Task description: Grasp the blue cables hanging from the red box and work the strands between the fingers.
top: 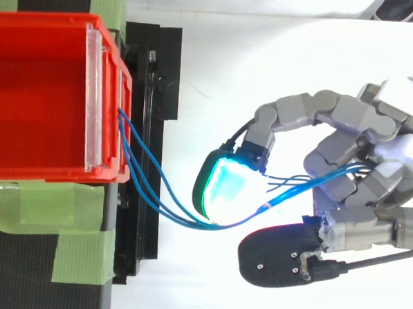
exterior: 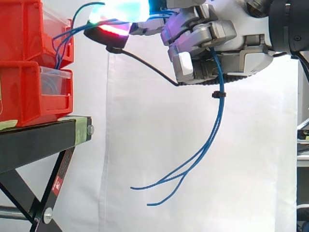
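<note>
Several thin blue cables (top: 148,185) leave the front of the lower red bin and run right to my hand (top: 372,163). They pass beneath a long fingertip glowing green and cyan (top: 225,187), beside a black-backed fingertip (top: 277,255), then between the curled fingers. In the side view the hand (exterior: 207,43) sits high, right of the stacked red bins (exterior: 19,96). The blue cables (exterior: 208,140) drop from it in a loose curve, bound by a small black tie (exterior: 218,94), and their free ends hang in the air.
The bins rest on a black stand (exterior: 43,140) with green tape (top: 44,208) on its top and slanted legs below. Clear plastic label holders (exterior: 55,79) front the bins. A white curtain (exterior: 145,145) hangs behind, with open air under the hand.
</note>
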Robot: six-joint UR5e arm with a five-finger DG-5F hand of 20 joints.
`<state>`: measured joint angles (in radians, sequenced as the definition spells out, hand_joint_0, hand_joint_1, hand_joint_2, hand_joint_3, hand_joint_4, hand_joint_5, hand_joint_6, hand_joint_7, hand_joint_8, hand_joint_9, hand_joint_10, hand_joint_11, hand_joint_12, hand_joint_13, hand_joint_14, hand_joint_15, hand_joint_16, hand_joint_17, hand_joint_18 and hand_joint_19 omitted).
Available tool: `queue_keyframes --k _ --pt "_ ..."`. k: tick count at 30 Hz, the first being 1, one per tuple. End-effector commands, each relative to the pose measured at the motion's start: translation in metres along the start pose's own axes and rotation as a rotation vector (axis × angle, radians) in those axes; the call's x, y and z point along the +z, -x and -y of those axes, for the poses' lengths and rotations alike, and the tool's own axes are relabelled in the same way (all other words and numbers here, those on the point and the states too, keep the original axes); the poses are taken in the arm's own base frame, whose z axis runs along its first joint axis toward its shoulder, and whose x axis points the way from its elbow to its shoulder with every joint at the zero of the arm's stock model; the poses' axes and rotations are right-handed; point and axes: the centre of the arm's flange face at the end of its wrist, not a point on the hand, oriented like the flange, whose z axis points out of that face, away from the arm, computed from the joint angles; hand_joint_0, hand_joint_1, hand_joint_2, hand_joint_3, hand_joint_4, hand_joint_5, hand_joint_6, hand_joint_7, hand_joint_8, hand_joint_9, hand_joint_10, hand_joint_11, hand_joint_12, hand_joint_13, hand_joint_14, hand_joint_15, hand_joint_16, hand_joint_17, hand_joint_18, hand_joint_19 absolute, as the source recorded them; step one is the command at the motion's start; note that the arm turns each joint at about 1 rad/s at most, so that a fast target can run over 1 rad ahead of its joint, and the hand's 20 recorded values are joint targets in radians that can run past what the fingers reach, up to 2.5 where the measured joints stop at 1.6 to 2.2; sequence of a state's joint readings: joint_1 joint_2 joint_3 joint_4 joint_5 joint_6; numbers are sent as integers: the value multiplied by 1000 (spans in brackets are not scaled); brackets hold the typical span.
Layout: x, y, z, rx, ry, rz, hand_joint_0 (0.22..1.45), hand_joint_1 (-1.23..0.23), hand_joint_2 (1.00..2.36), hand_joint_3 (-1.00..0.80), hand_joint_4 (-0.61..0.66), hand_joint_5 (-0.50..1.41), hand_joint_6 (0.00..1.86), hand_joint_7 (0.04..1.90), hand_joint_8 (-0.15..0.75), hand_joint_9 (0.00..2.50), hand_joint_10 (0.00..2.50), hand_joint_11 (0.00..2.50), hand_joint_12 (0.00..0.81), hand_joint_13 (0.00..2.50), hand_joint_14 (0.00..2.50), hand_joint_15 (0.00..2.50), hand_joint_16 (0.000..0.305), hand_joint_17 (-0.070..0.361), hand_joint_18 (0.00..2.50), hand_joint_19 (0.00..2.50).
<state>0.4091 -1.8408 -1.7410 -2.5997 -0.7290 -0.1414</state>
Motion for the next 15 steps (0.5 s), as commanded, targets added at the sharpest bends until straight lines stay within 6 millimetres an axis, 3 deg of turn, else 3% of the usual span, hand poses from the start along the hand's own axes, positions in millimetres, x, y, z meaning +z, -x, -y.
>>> queue_keyframes --k 1,7,13,15 --pt "-1 -1 0 -6 0 -2 1158 -679 1012 -91 188 172 880 916 492 1274 2500 2461 646 1785 2500 1407 248 186 2421 512" --pt "-1 -1 0 -8 -3 6 1145 -676 1003 -3 208 208 824 955 492 1274 2500 2461 646 1785 2500 1407 248 186 2421 512" --pt "-1 0 -1 -13 -7 7 1221 -669 1009 -108 193 241 732 994 492 1274 2500 2461 646 1785 2500 1407 248 186 2421 512" --pt "-2 0 -1 -14 -8 7 1114 -714 1014 -117 193 225 706 1017 492 1274 2500 2461 646 1785 2500 1407 248 186 2421 512"
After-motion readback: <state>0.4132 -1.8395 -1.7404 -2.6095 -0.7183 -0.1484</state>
